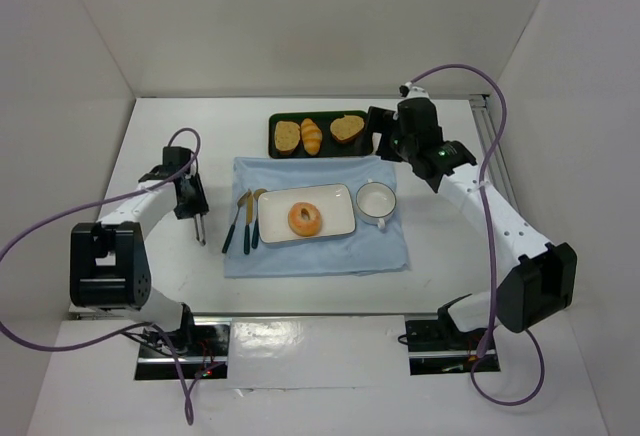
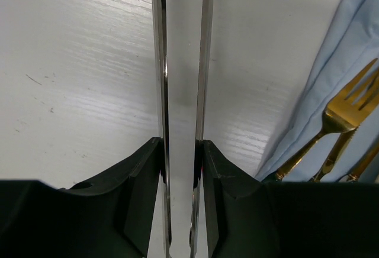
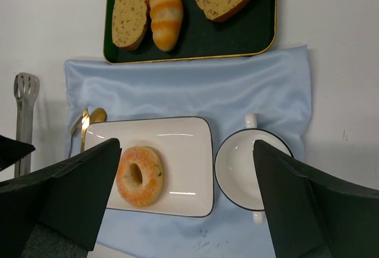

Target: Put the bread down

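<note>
Orange-glazed and ring-shaped, the bread (image 1: pixel 305 219) lies flat in the middle of the white rectangular plate (image 1: pixel 340 199) on the blue cloth (image 1: pixel 380 251). The dark tray (image 3: pixel 249 33) is at the plate's 12 o'clock and the cup (image 1: pixel 376 199) at its 3. The placing looks done. The left gripper (image 2: pixel 182 157) is clamped on metal tongs (image 2: pixel 160 63), whose blades are nearly together with nothing between them, at the plate's 9 o'clock. The right gripper (image 3: pixel 186 151) has its fingers wide apart and holds nothing. Only letting go of the tongs and pulling the arms back seems left.

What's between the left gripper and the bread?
In the top view: cutlery on the blue cloth, then the rim of the white plate holding the bread.
</note>
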Action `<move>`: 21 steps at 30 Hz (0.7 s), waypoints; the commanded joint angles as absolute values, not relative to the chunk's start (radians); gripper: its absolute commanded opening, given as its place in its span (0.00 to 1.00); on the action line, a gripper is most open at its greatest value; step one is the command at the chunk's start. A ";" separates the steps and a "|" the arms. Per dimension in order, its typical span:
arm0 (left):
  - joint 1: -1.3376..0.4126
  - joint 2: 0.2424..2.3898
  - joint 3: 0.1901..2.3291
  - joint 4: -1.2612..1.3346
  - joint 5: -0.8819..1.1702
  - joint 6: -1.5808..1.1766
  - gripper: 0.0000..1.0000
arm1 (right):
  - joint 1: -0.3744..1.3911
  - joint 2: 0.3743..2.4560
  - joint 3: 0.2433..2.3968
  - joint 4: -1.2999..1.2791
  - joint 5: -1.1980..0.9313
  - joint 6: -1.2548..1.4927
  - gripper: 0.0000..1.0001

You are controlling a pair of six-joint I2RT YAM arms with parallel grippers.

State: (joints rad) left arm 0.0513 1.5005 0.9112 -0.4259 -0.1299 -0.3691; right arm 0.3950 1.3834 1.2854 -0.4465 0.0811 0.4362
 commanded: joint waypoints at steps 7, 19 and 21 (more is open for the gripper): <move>0.058 1.667 1.061 -0.443 -0.156 -0.356 0.43 | 0.357 1.382 1.293 -0.357 0.032 0.431 1.00; 0.020 1.865 1.195 -0.546 -0.288 -0.324 0.43 | 0.348 1.364 1.273 -0.357 0.023 0.449 1.00; 0.009 1.876 1.204 -0.560 -0.298 -0.334 0.45 | 0.348 1.364 1.282 -0.357 0.023 0.449 1.00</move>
